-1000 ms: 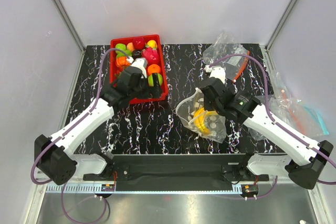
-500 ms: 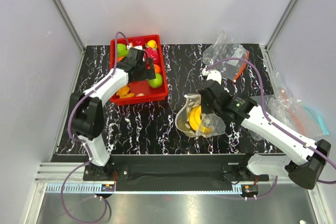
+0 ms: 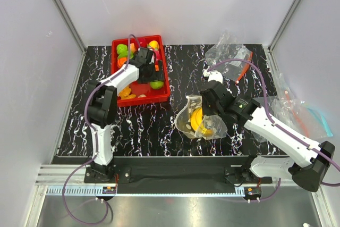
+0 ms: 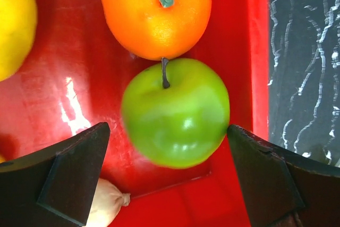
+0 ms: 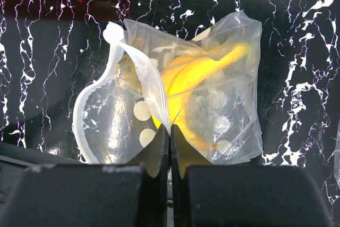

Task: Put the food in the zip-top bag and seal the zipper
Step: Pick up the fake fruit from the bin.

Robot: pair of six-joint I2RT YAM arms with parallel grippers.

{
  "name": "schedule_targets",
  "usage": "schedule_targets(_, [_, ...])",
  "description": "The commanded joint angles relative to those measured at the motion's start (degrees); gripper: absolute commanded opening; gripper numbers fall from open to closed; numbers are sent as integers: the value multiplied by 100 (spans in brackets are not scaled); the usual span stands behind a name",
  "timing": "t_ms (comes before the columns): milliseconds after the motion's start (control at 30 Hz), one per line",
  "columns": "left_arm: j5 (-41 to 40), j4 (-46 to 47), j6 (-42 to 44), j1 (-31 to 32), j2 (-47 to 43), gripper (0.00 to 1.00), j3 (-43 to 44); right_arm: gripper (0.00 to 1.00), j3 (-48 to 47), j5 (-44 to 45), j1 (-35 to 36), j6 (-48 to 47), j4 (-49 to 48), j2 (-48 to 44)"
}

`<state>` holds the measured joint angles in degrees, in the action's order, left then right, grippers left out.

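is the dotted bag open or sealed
Open: the zip-top bag mouth gapes, its zipper lips apart, banana bunch inside.

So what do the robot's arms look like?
The left arm and the right arm both have smooth white shells with black joints and black bases. A thin purple cable loops along each one. The left gripper and right gripper are black, with flat, wedge-shaped fingers.

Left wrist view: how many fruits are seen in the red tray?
3: green apple at centre, orange above it, yellow fruit cut off at upper left. Others may lie out of frame.
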<state>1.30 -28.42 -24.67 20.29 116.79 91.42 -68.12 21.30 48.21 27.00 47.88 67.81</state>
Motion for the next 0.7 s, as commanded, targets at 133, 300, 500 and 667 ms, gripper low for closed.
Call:
schedule_targets(133, [414,-32,-126,-175,134,88,61,0,-88,-187,-39,-46,-217,-66])
schedule_targets(300, [450,293,-91,-201,-516,67,-405,0,-70,-179,-48,-46,-165,-58])
schedule_targets(500, [318,381,-143,-184,-1711,65,-1037,0,-35,-240,-48,-46,-182,-92])
schedule_targets(667, [1046,1249,-538,149,-3169,65,-2292,0,-78,-170,-48,-125,-235,3])
